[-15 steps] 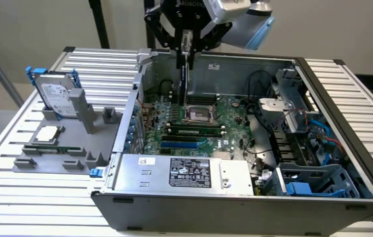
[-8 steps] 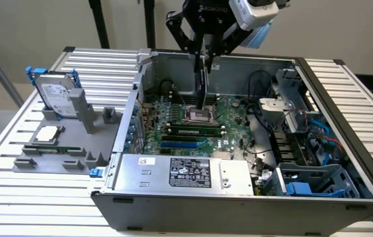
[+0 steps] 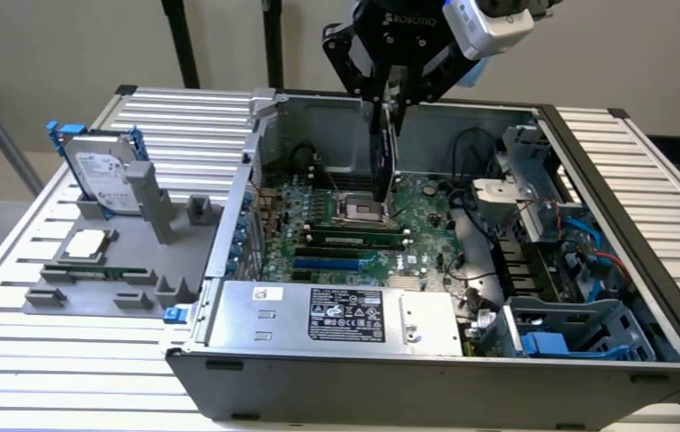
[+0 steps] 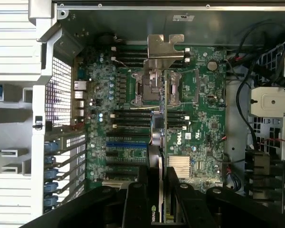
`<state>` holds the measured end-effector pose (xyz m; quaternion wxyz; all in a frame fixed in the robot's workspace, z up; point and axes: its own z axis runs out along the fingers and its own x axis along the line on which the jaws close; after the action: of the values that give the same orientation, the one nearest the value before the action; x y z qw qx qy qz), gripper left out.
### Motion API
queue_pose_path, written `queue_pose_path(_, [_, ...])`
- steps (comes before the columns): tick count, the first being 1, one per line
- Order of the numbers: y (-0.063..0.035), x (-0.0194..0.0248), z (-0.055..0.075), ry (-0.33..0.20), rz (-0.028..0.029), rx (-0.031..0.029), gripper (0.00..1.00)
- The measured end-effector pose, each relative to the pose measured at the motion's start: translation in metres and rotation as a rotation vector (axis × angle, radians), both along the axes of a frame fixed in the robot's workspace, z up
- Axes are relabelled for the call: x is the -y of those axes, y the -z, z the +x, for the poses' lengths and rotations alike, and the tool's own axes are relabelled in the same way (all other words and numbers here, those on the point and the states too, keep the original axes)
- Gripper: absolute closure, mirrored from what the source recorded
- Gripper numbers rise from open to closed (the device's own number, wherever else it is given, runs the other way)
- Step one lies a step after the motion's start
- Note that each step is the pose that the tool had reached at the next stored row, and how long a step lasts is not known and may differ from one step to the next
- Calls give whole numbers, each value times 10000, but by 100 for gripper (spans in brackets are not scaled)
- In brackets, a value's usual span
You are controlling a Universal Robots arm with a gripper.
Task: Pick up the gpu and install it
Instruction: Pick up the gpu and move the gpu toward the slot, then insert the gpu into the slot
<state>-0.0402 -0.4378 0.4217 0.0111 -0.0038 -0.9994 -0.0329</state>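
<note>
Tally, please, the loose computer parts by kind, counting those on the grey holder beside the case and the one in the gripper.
Hard drive: 1
Processor: 1
Memory stick: 1
Gpu, held by the gripper: 1
Total: 4

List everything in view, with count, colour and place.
table: one, pale, slatted, under everything
computer case: one, grey, open, on the table
motherboard: one, green, inside the case
power supply: one, silver, black label, along the case's near wall
fixture: one, grey, exterior view's left of the case
hard drive: one, silver label, blue frame, upright on the fixture
memory stick: one, green, on the fixture
gpu: one, black, on edge above the motherboard
gripper: one, black, above the case, jaws shut on the gpu
</note>
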Motion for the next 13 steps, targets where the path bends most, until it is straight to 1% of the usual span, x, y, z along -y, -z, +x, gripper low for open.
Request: queue_pose_path(13, [0, 0, 0, -1, 0, 0, 73])
